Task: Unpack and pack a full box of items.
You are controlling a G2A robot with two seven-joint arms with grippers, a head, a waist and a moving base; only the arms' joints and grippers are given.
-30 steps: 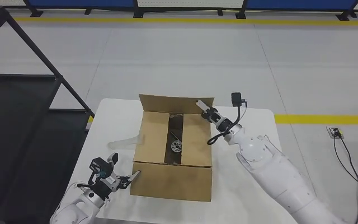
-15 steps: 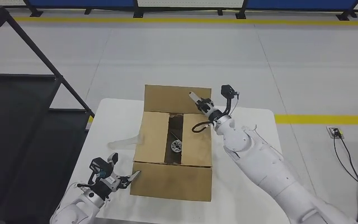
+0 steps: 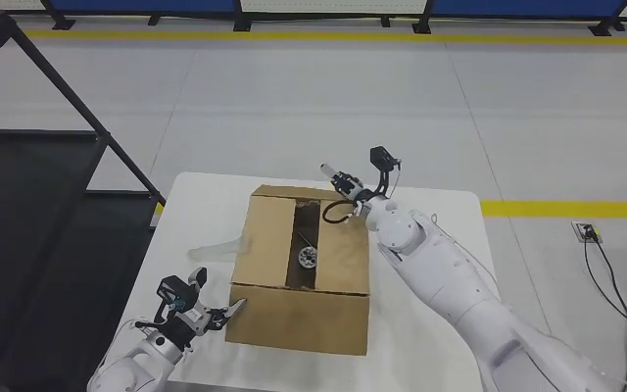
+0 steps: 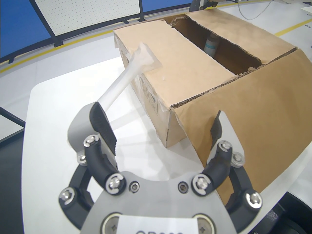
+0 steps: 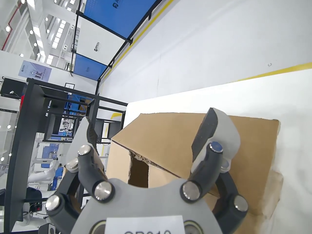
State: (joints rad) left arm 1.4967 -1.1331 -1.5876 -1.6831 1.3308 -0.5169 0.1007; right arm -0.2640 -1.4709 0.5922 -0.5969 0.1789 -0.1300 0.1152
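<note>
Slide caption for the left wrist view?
Open left tool near the corner of a cardboard box, flaps parted, a pale strip jutting from its side.

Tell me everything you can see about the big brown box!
The box is brown corrugated cardboard, standing on the white table. Its two top flaps lie nearly shut, with ragged edges and a long gap between them. Through the gap a round metal-looking item shows. A near flap hangs down its front. A pale tape strip sticks out from one side.
</note>
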